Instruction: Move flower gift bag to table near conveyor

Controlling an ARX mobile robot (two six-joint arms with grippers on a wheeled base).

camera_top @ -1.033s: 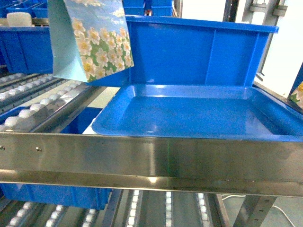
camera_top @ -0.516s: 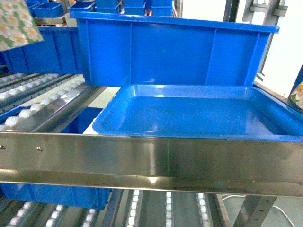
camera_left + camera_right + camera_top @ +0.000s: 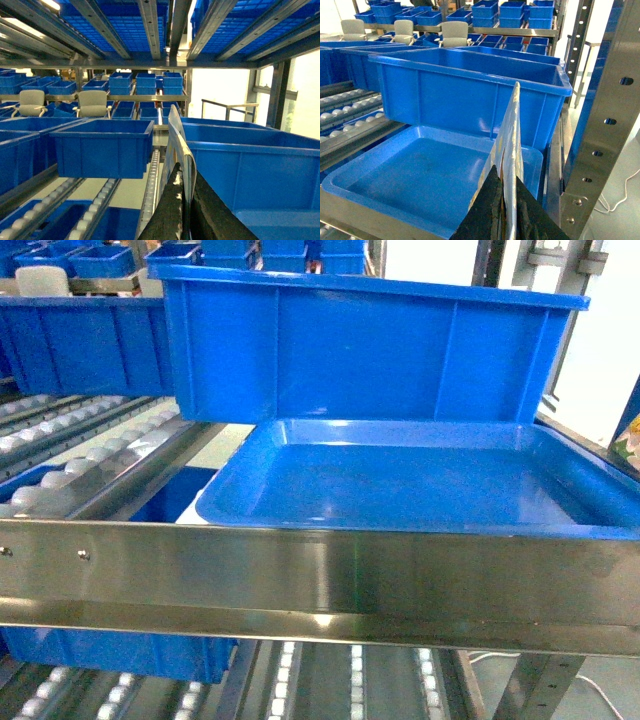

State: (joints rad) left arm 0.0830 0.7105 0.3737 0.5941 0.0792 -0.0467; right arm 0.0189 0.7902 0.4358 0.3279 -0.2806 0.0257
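Observation:
Edge-on in the left wrist view, a gift bag [image 3: 175, 135] stands upright with my left gripper [image 3: 186, 172] shut on its top edge and handle. In the right wrist view my right gripper [image 3: 506, 174] is shut on a second thin bag [image 3: 512, 130], held over the right side of the blue tray [image 3: 420, 175]. A sliver of a flower-printed bag [image 3: 630, 440] shows at the head view's right edge. Neither gripper appears in the head view. The conveyor [image 3: 70, 465] with white rollers runs along the left. The table is out of view.
A deep blue bin [image 3: 370, 350] stands behind the shallow blue tray [image 3: 400, 490]. A steel rail [image 3: 320, 580] crosses the front, and a steel upright [image 3: 600, 135] stands close on the right. More blue bins [image 3: 102, 147] fill the racks beyond.
The flower bag at the head view's upper left swung left and has left that view. The tray, bin and rail have not moved.

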